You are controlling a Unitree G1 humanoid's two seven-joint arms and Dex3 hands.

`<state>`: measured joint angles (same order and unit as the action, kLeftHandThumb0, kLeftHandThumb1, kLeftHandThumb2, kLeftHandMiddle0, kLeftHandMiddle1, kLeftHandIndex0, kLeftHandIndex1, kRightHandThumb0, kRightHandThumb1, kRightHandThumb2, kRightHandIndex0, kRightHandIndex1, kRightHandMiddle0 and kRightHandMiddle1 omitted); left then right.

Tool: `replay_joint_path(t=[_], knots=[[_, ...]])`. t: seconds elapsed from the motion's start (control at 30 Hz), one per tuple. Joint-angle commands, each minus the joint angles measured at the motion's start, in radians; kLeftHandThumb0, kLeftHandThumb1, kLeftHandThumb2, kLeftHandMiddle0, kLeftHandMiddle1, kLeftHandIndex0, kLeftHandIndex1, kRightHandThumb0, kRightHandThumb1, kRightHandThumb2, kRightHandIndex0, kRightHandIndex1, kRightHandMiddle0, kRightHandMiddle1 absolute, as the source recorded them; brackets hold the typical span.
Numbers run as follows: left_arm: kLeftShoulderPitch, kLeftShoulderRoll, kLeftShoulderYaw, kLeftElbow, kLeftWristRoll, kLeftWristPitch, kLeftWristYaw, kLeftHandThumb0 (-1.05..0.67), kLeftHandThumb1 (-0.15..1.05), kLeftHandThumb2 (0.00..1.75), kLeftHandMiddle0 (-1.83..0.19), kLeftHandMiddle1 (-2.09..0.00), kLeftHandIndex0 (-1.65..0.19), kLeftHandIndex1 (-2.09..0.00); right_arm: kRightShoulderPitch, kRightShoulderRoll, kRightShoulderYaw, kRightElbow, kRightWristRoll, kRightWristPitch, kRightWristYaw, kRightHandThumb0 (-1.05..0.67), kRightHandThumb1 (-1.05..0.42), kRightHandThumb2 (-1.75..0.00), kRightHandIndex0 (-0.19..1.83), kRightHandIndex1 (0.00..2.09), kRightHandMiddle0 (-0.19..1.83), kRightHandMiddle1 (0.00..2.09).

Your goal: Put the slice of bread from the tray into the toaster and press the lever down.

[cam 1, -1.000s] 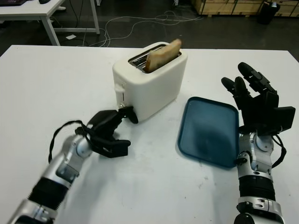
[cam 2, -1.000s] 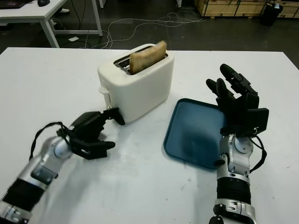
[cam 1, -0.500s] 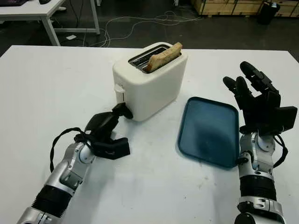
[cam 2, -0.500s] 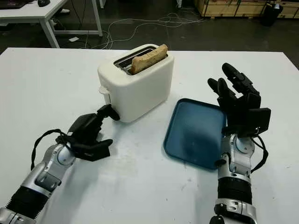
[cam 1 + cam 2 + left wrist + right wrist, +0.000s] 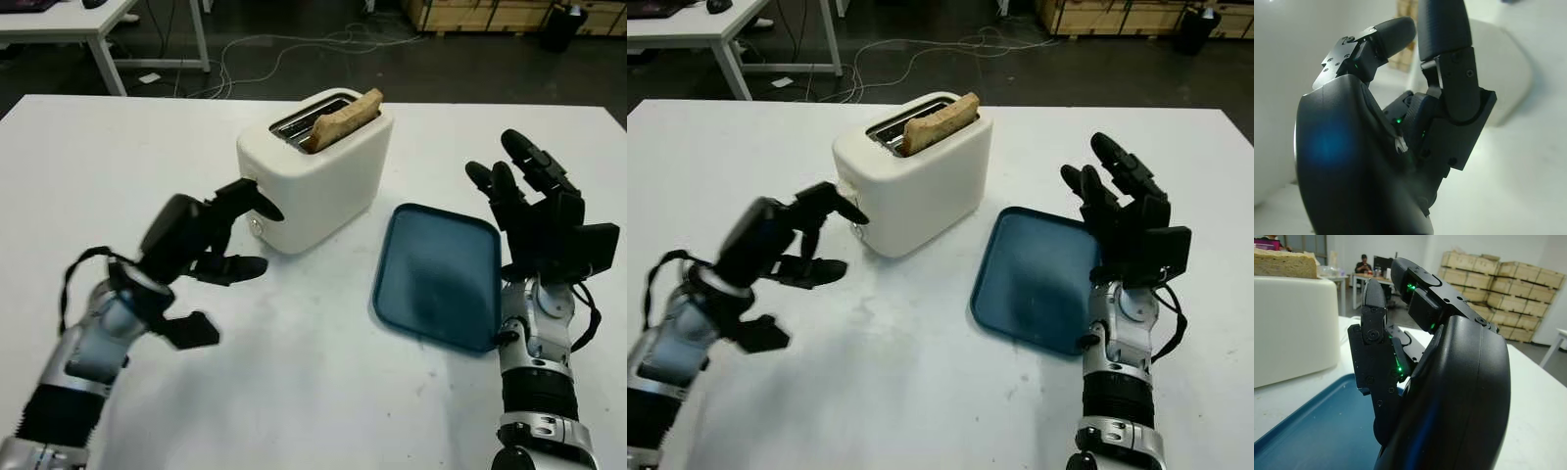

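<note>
Your bread slice sits in the toaster; only the lever remains. Bring your empty, unclenched left hand onto it and press; the right hand waits released beside the tray.

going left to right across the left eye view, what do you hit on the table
left hand → toaster with the bread in its slot → tray → right hand
</note>
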<state>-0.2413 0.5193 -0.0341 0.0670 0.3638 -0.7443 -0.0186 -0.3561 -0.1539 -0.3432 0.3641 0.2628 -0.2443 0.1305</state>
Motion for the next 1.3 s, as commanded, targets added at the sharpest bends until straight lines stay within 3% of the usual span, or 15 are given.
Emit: replay_joint_path(t=[0.0, 0.13, 0.27, 0.47, 0.67, 1.0, 1.27], knots=[[-0.026, 0.021, 0.034, -0.005, 0.031, -0.023, 0.022, -0.96, 0.92, 0.72, -1.14, -1.67, -0.07, -1.30, -0.013, 0.001, 0.004, 0.005, 0.007, -0.014, 0.000, -0.29, -0.92, -0.32, 0.98, 0.00, 0.84, 0.01], [-0.035, 0.049, 0.070, -0.033, 0.152, 0.060, 0.031, -0.93, 0.92, 0.68, -1.30, -1.66, 0.00, -1.26, -0.014, -0.001, 0.010, 0.008, 0.001, -0.018, -0.002, -0.29, -0.92, -0.33, 0.97, 0.00, 0.84, 0.01], [-0.044, 0.090, 0.074, -0.080, 0.311, 0.214, 0.009, -0.92, 0.92, 0.84, -1.38, -1.74, 0.00, -1.03, -0.017, -0.003, 0.011, 0.009, 0.002, -0.017, -0.001, -0.30, -0.92, -0.32, 0.97, 0.00, 0.85, 0.01], [-0.107, 0.117, 0.001, -0.038, 0.370, 0.356, -0.087, -0.85, 0.92, 0.82, -1.47, -1.71, 0.00, -1.12, -0.019, 0.000, 0.010, 0.006, 0.010, -0.012, 0.002, -0.29, -0.92, -0.33, 0.97, 0.00, 0.84, 0.00], [-0.157, 0.121, -0.072, 0.030, 0.373, 0.386, -0.133, -0.83, 0.91, 0.71, -1.55, -1.58, 0.00, -1.26, -0.018, 0.000, 0.010, 0.001, 0.009, -0.010, -0.002, -0.29, -0.92, -0.32, 0.97, 0.00, 0.85, 0.01], [-0.206, 0.124, -0.162, 0.127, 0.388, 0.369, -0.112, -0.87, 0.88, 0.69, -1.57, -1.47, 0.00, -1.31, -0.017, 0.000, 0.009, 0.000, 0.007, -0.014, -0.002, -0.31, -0.92, -0.30, 0.98, 0.01, 0.86, 0.01], [-0.214, 0.132, -0.185, 0.144, 0.379, 0.377, -0.103, -0.86, 0.84, 0.80, -1.57, -1.47, 0.00, -1.30, -0.015, 0.002, 0.006, -0.007, 0.014, -0.011, -0.003, -0.31, -0.92, -0.31, 0.98, 0.01, 0.86, 0.00]])
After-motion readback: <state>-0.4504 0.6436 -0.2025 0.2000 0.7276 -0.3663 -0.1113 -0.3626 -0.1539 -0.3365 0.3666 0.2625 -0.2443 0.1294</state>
